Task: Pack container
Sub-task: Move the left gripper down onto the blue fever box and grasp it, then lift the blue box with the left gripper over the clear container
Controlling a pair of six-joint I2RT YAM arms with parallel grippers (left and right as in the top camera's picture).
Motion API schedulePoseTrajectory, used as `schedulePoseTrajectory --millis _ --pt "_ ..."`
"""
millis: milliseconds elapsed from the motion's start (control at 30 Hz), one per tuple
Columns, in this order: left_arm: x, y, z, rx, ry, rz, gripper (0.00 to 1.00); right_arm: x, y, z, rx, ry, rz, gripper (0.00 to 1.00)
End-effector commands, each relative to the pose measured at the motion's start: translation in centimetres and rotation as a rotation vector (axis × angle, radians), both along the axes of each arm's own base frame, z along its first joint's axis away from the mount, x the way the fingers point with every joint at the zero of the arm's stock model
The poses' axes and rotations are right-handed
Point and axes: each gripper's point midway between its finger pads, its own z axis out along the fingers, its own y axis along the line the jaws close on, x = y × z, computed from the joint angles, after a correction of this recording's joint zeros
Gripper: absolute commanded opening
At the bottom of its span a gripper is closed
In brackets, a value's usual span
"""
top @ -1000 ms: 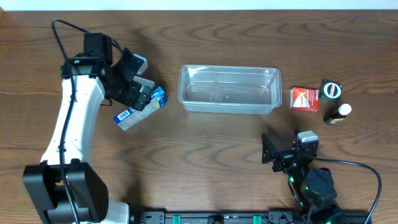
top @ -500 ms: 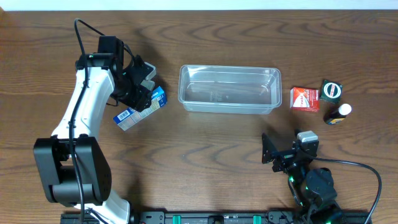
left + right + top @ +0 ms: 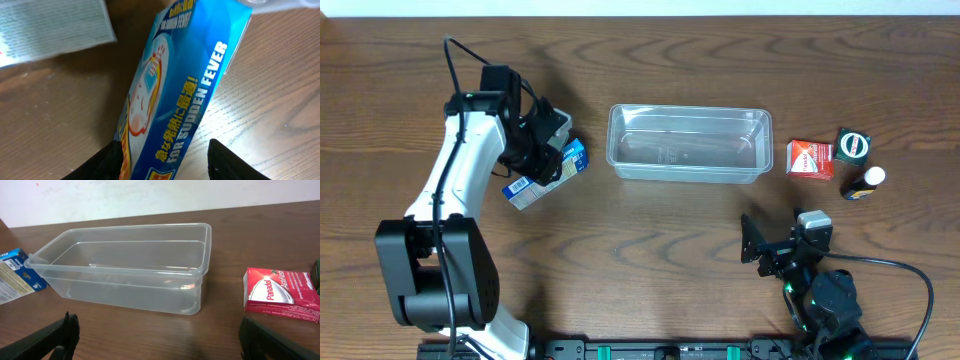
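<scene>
Awaiting its load, the container is stood empty at mid worktop, within reach of both arms. The blue box, laid to its left, is straddled by the left pincer for lifting; whether a grip is made cannot be told. The right pincer is held spread wide and empty, faced toward the container. A red box is laid just right of it.
</scene>
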Motion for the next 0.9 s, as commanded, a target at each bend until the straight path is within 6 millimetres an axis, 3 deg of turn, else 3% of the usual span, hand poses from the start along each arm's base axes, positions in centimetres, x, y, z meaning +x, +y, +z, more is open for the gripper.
schedulePoseTrajectory --millis 0,167,867 --pt "-0.47 0.15 -0.65 0.012 0.024 -0.003 0.55 -0.03 0.05 -0.16 -0.014 -0.002 0.005 0.99" --pt "-0.65 0.15 -0.66 0.012 0.032 -0.003 0.44 -0.03 0.05 -0.16 -0.014 -0.002 0.005 0.99" --pt "-0.19 0.40 -0.67 0.027 0.013 -0.002 0.30 -0.03 0.05 -0.14 -0.014 -0.002 0.005 0.99"
